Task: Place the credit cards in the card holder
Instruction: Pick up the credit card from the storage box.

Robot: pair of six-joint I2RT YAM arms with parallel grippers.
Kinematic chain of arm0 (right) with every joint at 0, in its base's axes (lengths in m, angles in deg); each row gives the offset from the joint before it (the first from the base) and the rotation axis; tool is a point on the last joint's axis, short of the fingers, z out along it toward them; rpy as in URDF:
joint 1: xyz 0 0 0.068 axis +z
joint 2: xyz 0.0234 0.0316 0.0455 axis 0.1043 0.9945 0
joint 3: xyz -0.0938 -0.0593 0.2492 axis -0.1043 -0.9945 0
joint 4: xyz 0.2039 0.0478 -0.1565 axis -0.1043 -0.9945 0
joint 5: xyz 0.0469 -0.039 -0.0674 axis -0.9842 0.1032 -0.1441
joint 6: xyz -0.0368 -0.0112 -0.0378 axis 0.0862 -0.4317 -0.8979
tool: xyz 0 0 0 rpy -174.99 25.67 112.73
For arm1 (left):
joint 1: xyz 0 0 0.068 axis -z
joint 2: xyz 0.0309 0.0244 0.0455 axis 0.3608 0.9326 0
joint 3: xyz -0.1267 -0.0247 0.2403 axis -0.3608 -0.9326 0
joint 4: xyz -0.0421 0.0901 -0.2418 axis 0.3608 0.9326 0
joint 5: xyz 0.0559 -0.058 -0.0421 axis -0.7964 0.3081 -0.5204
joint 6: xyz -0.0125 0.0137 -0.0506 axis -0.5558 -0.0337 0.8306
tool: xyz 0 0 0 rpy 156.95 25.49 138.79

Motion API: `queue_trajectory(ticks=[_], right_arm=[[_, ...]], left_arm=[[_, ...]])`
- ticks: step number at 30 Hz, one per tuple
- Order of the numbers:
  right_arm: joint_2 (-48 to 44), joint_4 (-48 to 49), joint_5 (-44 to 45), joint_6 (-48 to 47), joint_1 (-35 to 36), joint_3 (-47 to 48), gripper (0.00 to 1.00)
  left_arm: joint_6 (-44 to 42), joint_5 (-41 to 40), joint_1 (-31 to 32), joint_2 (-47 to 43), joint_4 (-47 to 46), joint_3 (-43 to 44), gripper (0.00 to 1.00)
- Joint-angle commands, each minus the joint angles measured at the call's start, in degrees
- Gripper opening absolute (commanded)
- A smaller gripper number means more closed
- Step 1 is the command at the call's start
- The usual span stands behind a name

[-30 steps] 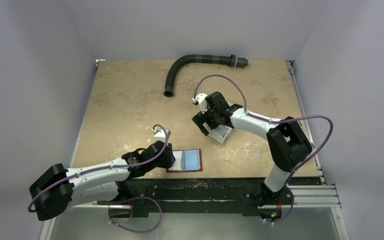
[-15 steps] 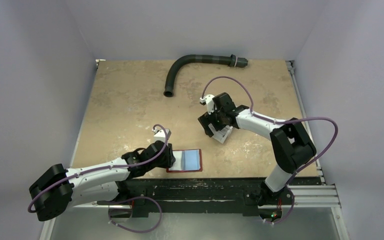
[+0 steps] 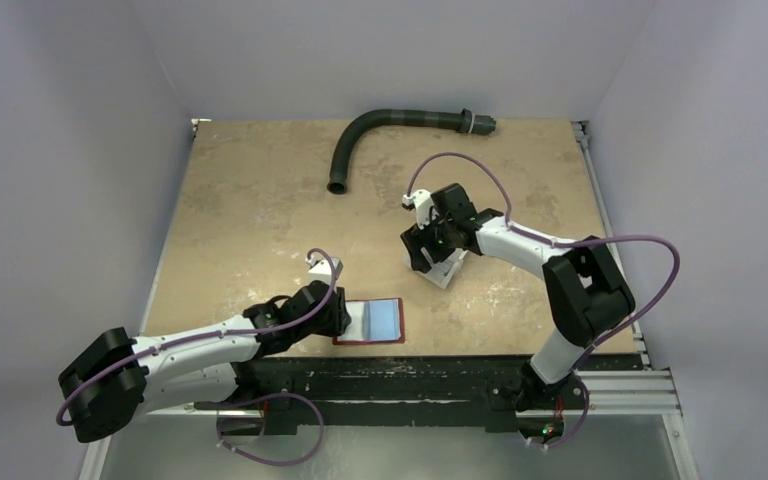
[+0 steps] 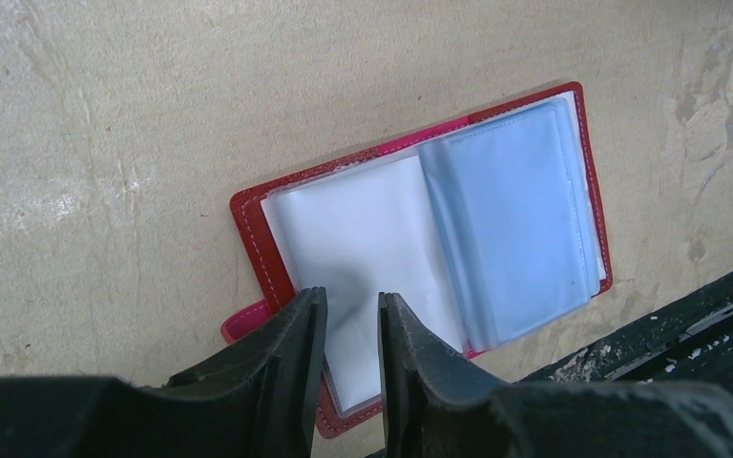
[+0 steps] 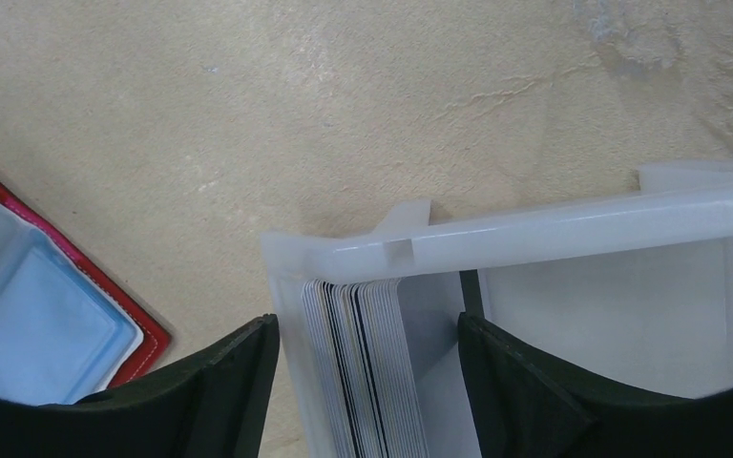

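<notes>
The card holder (image 3: 375, 320) is a dark-red wallet lying open near the table's front edge, its clear sleeves (image 4: 511, 215) facing up. My left gripper (image 4: 351, 301) rests over its left page (image 4: 353, 219), the jaws a narrow gap apart with nothing between them. The credit cards (image 5: 358, 363) stand on edge as a pale stack inside a white plastic box (image 5: 554, 224). My right gripper (image 5: 367, 329) is wide open and straddles the stack. Its left finger is outside the box wall, its right finger over the box's inside. The wallet's corner (image 5: 19, 315) shows at the left of the right wrist view.
A curved dark hose (image 3: 380, 125) lies at the back of the tan table (image 3: 250, 210). The white box (image 3: 447, 268) sits right of centre under the right gripper (image 3: 430, 258). The black front rail (image 3: 410, 375) runs just below the wallet. Walls close in on three sides.
My right gripper has shifted a little to the right and settled lower over the white box. The left arm and the wallet have not moved.
</notes>
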Motion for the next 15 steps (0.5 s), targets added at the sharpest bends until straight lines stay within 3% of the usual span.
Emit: queue_trajectory(ticks=[1,15], right_arm=[[-3.37,-1.72,-3.07,1.46,0.11,-0.57,0.72],[-5.37,-1.3,-4.47,2.63,0.1,-2.82,0.52]], left_arm=[[-0.84,0.26,-0.49,0.32,-1.48,1.47,0.31],[-0.74,0.44,-0.65,0.89,-1.76,1.59,0.31]])
